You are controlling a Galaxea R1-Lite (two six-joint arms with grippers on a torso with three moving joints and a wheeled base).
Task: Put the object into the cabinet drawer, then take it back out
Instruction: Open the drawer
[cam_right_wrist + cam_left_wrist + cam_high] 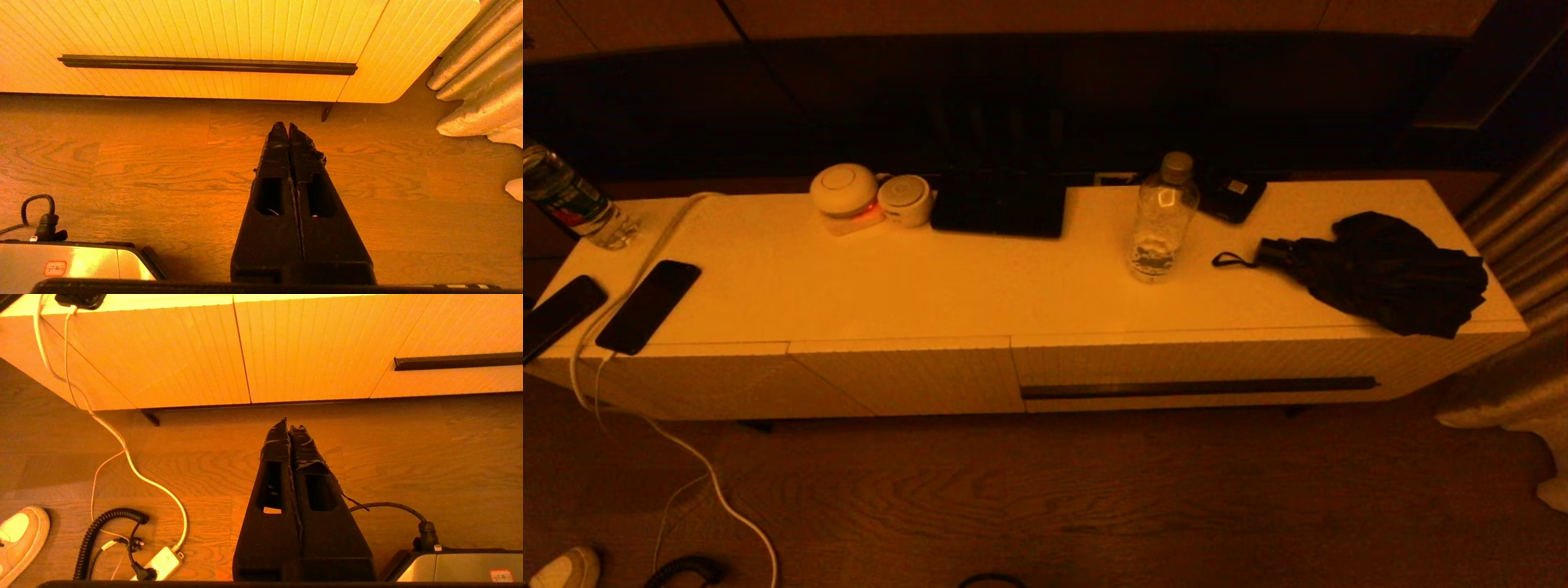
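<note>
In the head view neither arm shows. A bottle (568, 200) at upper left is cut by the frame's left edge, as is one phone (556, 314) below it. A shoe (564, 567) at lower left is clipped by the bottom edge. The drawer (1201, 371) is closed, its inside hidden. The small dark item (1232, 194) behind the middle bottle (1162, 220) cannot be identified.

A lived-in home or hotel room: a long low white cabinet (1029, 302) on wood flooring (1094, 498), curtains (1523, 237) beside it, with charging phones (649, 306), a folded umbrella (1380, 269) (black) and water bottles (1164, 216) on top.
</note>
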